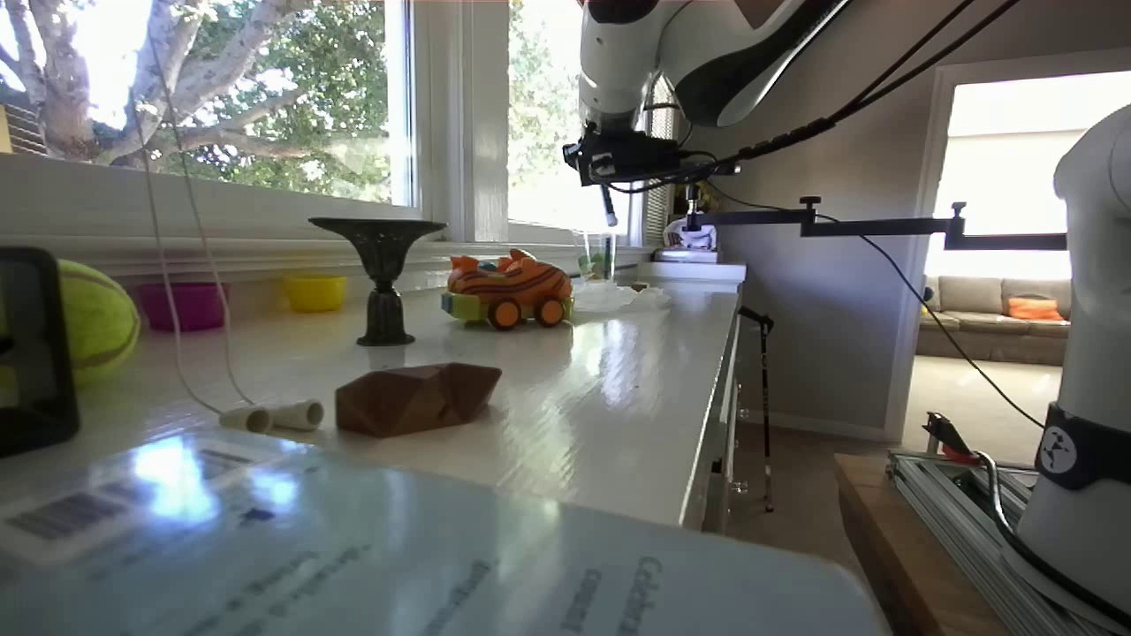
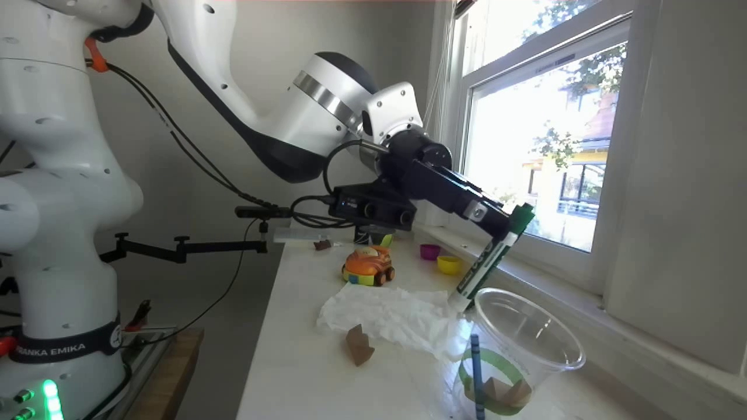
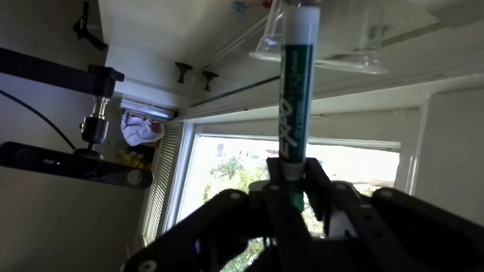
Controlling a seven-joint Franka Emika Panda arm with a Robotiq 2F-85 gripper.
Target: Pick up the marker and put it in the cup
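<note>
My gripper [image 2: 503,226] is shut on the marker [image 2: 487,265] near its green-capped end. The marker is white and dark green, tilted, with its white end pointing down. The wrist view shows the marker [image 3: 297,102] between the fingertips [image 3: 291,172]. A clear plastic cup [image 2: 534,329] with a green band stands on the counter. In an exterior view the marker's [image 1: 610,205] low end hangs just above the cup [image 1: 594,252]. Elsewhere that end appears beside the rim. The wrist view shows the marker across the cup's rim [image 3: 351,65]; exact depth is unclear.
A blue stick [image 2: 477,376] and brown scraps show at the cup. A crumpled white tissue [image 2: 388,315], a brown piece [image 2: 358,345] and an orange toy car [image 2: 369,265] are on the counter. A window sill [image 2: 560,286] runs behind the cup. A dark goblet [image 1: 382,274] stands farther along.
</note>
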